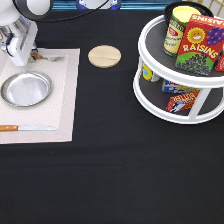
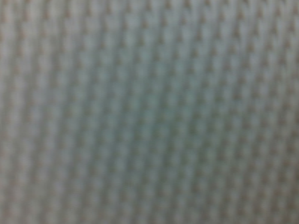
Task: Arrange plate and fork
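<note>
On the placemat (image 1: pixel 65 100) at the exterior view's left, the plate (image 1: pixel 26 89) sits flat, and the fork (image 1: pixel 47 58) lies just above it, near the mat's top edge, with its brown handle tucked beside the gripper (image 1: pixel 17 60). The gripper is low over the mat, right by the fork's handle end and just above the plate's rim. It has set the fork down and is opening to let go of it. The wrist view shows only the woven cloth of the mat (image 2: pixel 149 112) from very close, so the hand seems to be almost on it. That closeness is the first worry: if the hand pushes down more, it could press into the mat and drag or wrinkle it, and then the plate and the knife (image 1: pixel 25 128) near the mat's bottom edge would slide too. The fork is thin and lies flat, so it may shift as the gripper lets go; it could slip, spin, or get knocked off the top of the mat onto the black counter (image 1: pixel 110 170). A sideways bump could also hit the plate's rim and make it skid. The wooden coaster (image 1: pixel 104 55) and the white turning shelf (image 1: pixel 180 100) with food boxes are well apart and look safe.
</note>
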Tool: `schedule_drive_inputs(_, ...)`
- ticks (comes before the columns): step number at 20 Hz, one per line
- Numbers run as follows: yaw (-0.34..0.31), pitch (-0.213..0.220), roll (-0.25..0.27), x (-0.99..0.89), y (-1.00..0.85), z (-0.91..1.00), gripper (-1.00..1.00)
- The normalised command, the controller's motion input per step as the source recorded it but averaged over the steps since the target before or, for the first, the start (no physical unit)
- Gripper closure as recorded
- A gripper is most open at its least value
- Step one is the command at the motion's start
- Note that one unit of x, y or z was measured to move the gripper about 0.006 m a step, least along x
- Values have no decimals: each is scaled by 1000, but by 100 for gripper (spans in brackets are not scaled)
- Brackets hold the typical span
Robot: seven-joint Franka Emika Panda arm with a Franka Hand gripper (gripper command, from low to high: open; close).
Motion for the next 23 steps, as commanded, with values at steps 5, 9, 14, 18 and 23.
schedule_drive_inputs(5, 174, 30, -55, 12, 38, 694, -100)
schedule_drive_inputs(9, 145, 2, -102, -3, 136, 971, -100)
schedule_drive_inputs(14, 107, 11, -98, 25, 158, 1000, -100)
schedule_drive_inputs(18, 50, 78, -77, 275, 209, 720, -100)
schedule_drive_inputs(23, 0, 11, -2, 39, 16, 0, -100)
